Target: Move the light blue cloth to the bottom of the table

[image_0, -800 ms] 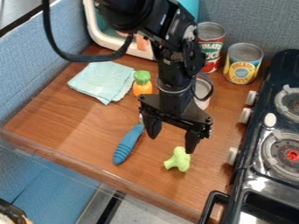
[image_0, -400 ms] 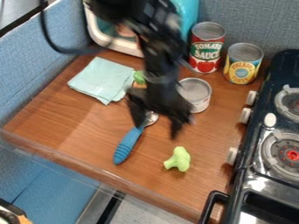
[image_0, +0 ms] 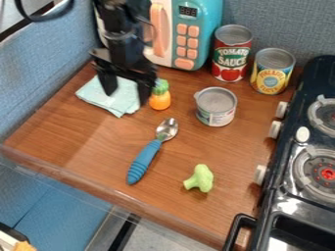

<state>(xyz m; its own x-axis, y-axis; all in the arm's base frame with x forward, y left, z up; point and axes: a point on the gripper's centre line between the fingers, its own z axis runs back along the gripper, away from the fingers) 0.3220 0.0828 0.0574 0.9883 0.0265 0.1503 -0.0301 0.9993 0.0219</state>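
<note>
With the end effector (image_0: 127,98) spread at upper left, the orange toy (image_0: 159,101) (so near the cloth (image_0: 119,106)) might be knocked by its lowering.

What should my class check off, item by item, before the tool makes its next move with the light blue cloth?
1. Tool over the cloth: ok.
2. Tool open, its fingers apart: ok.
3. Fingertips touching the cloth: cannot tell from this angle.
4. Good room between the tool and the orange-and-green toy: not ok; the toy stands close beside one finger, so a bump seems possible.
5. Cloth at the bottom of the table: not ok; it lies toward the upper left.
6. Spoon apart from the cloth: ok.
</note>
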